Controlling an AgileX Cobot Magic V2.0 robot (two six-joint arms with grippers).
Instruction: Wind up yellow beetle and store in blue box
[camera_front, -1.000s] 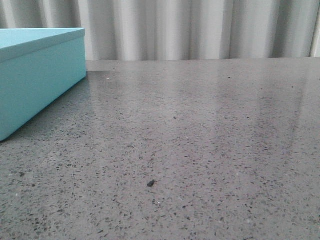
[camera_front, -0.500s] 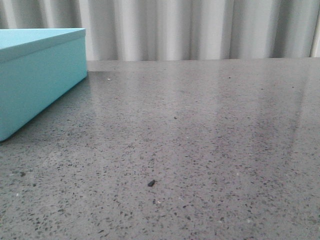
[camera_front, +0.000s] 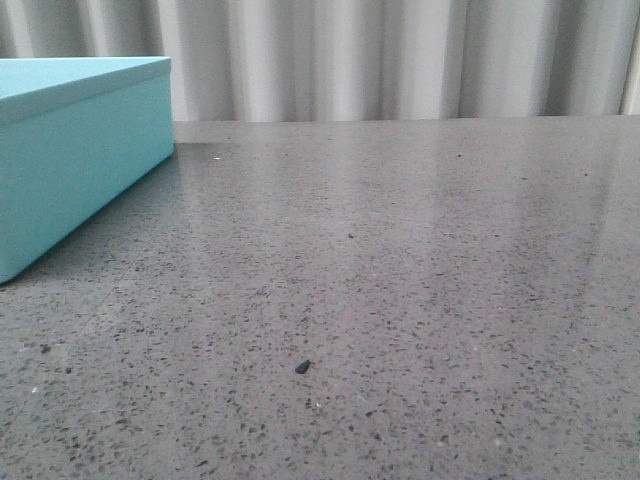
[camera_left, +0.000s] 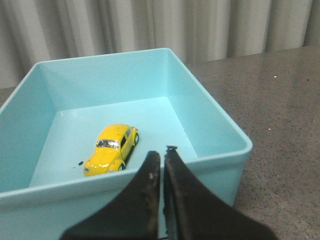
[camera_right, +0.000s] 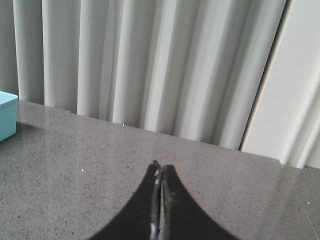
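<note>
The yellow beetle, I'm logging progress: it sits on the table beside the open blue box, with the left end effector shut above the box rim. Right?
Not quite. The yellow beetle sits inside the open blue box, on its floor, not on the table beside it. The left wrist view shows this. The rest holds: the left end effector is shut above the box's rim.

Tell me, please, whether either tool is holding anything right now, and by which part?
Nothing is held: the left tool and right tool are shut and empty; the yellow beetle lies free inside the blue box.
</note>
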